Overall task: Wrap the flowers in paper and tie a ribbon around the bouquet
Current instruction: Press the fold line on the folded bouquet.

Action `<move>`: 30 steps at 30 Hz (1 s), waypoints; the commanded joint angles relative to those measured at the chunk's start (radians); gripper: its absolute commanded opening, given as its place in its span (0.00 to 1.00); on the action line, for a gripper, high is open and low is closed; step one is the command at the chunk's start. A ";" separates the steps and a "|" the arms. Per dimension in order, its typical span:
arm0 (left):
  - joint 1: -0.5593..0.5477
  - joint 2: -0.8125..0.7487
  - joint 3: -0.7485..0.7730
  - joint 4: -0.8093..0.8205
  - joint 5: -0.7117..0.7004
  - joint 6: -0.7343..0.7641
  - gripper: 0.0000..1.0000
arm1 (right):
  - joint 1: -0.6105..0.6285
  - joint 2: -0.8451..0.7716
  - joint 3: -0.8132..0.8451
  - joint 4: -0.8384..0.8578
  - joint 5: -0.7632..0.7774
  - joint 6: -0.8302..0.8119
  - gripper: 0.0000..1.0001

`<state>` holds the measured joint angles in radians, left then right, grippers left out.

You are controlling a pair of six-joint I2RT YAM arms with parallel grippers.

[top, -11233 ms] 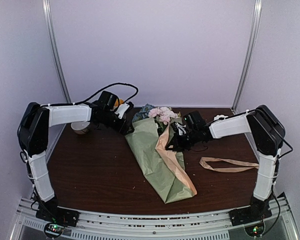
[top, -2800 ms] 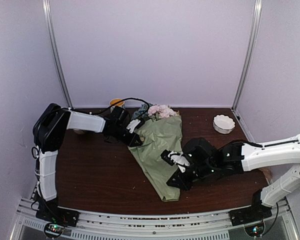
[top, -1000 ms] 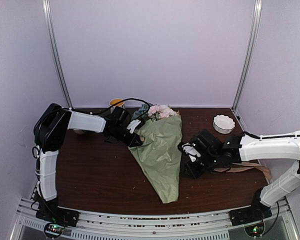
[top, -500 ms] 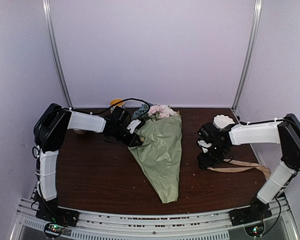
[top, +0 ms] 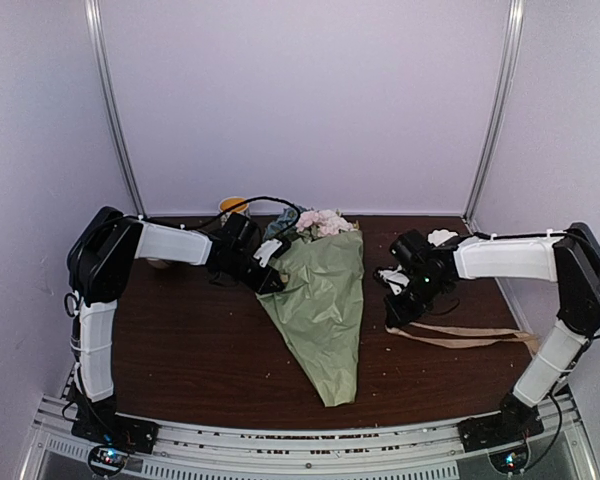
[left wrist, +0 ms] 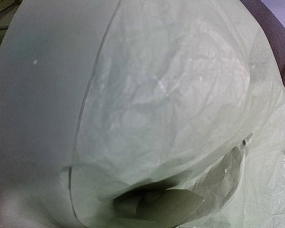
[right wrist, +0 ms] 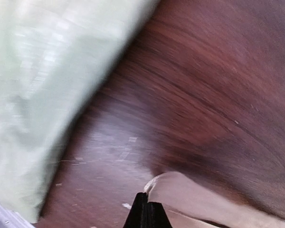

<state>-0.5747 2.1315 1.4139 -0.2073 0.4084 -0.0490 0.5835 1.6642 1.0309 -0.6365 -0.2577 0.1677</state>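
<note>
Top: bouquet [top: 325,300] lies mid-worktop [top: 190,340], long axis 12 to 6, blooms [top: 320,222] at 12. Ribbon [top: 470,338] lies at its 3 o'clock, axis 9 to 3, apart from the cone. Right end effector [top: 398,308] is over the ribbon's 9 o'clock end, so the right arm is nearer. Left end effector [top: 270,275] is at the cone's 10 o'clock edge. Left wrist: only paper [left wrist: 156,95], fingers hidden; closed, can't tell if it grips paper. Right wrist: blurred, tips closed, apparently pinching the ribbon end.

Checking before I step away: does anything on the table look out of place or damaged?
Nothing spilled or damaged. The ribbon lies stretched out on the table, right of the paper-wrapped bouquet, not tied round it yet.
</note>
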 commanded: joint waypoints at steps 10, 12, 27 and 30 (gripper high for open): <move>0.015 0.005 -0.012 -0.001 -0.040 0.027 0.00 | -0.014 -0.506 0.525 0.038 -0.341 -0.052 0.00; 0.016 0.005 -0.012 0.000 -0.042 0.029 0.00 | -0.014 -0.582 0.563 0.114 -0.395 -0.022 0.00; 0.015 0.010 -0.003 -0.006 -0.044 0.032 0.00 | -0.078 -0.843 0.237 0.088 0.104 0.045 0.00; 0.015 0.010 -0.002 -0.006 -0.045 0.033 0.00 | -0.205 -0.829 0.133 0.000 0.257 0.103 0.00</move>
<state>-0.5747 2.1315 1.4139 -0.2081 0.4046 -0.0341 0.4973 0.8207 1.2682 -0.4706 -0.2909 0.2031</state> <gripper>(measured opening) 0.006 0.007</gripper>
